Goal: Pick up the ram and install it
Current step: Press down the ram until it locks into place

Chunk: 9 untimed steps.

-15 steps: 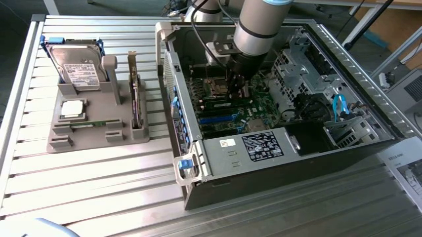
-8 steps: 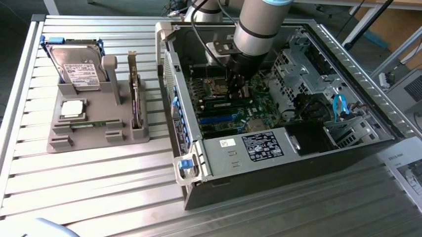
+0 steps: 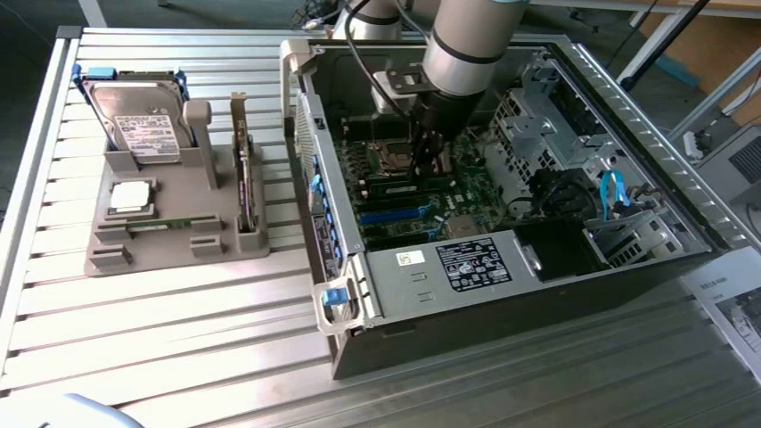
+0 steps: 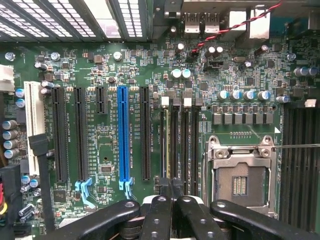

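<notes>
Jaws closed – gripper [image 4: 170, 186] over motherboard [image 4: 110, 150] memory slots [image 4: 177, 145]

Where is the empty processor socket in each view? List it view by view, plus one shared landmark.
Exterior view: the processor socket sits inside the open case, beside the gripper.
Wrist view: it lies between two banks of memory slots.
Shared landmark: the blue expansion slot.

Desk [image 3: 178, 330]: ribbed metal slats, silver, glare from overhead light. Bkgd: dark floor [image 3: 24, 107], wooden board [image 3: 701, 53] at exterior view's right, paper sheet [image 3: 732, 308] nr edge.
</notes>
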{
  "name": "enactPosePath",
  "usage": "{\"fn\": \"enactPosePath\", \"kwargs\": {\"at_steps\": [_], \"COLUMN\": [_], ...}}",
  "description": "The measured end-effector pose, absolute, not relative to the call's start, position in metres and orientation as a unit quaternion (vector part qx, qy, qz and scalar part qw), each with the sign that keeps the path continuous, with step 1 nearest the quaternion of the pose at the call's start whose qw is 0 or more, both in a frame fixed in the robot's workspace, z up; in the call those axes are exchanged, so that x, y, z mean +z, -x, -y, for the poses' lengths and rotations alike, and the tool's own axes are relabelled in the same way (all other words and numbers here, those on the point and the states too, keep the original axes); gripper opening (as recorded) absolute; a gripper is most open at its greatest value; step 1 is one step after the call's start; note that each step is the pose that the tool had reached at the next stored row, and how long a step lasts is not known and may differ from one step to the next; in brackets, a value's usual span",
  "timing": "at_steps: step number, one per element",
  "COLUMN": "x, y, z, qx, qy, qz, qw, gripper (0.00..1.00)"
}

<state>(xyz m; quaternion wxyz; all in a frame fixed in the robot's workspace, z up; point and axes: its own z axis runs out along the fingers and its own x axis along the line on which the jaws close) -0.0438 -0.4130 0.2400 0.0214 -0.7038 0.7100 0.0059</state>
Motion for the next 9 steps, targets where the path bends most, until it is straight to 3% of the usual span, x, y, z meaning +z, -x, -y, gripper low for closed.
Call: {"fn": "enactPosePath", "kwargs": {"at_steps": [9], "x": [0.2426], "y": [0.0438], "z": [0.4130], "qx": [0.006], "qy": [0.704], "qz": [-0.710], "qw": [0.021], "gripper": [0.10]}}
